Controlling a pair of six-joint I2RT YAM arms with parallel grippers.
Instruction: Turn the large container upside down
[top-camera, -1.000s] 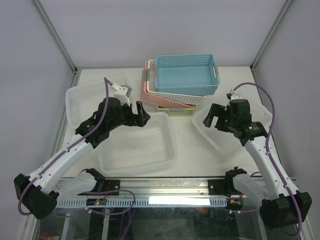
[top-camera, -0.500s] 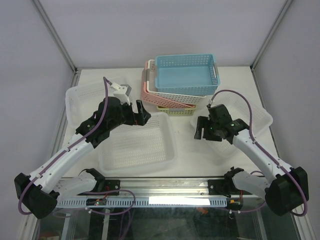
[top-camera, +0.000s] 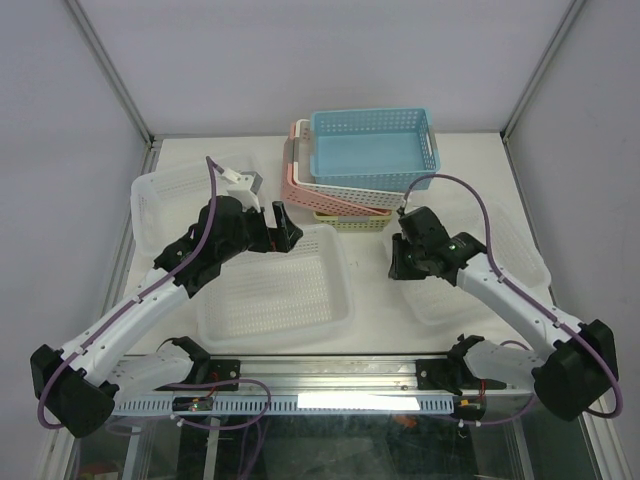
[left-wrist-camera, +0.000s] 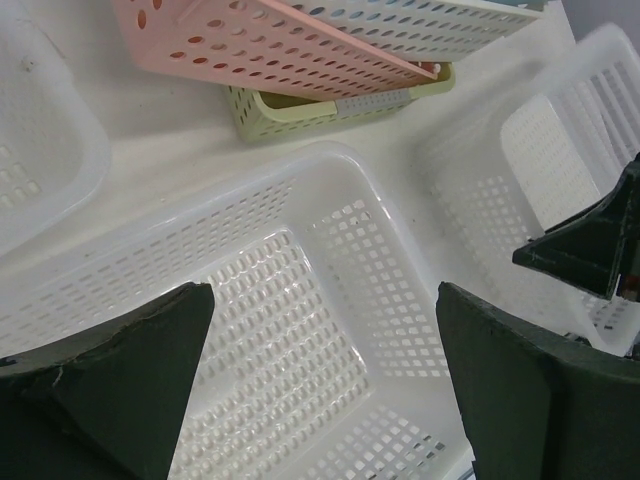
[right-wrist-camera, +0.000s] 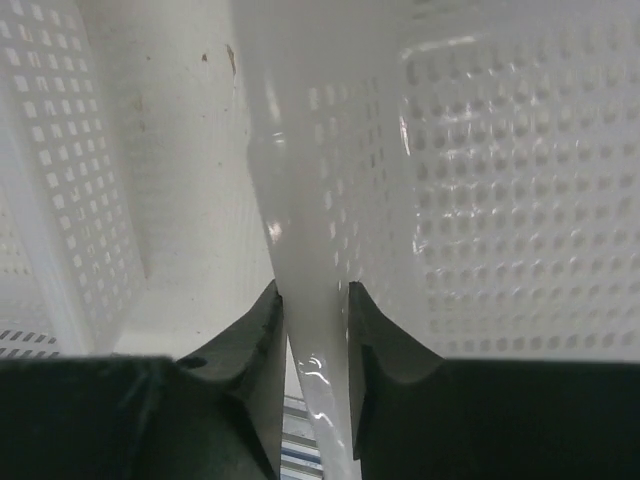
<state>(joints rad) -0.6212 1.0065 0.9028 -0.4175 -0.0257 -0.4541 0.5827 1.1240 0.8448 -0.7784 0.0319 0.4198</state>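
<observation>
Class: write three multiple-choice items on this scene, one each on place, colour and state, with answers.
1. The blue basket sits: A on top of the stack; B in the middle container; C in the left gripper.
2. The stack's lowest basket is: A red; B yellow-green; C black.
3. The right gripper is: A wide open; B out of view; C shut on the rim of the right white container.
Answers: A, it crowns the pile; B, showing under the pink basket; C, fingers pinch the rim.

Left wrist view: green basket (left-wrist-camera: 300, 108) mostly covered by pink basket (left-wrist-camera: 260, 45), itself cropped at top edge. Right wrist view: white container (right-wrist-camera: 300, 180) rim runs off top and bottom edges.
</observation>
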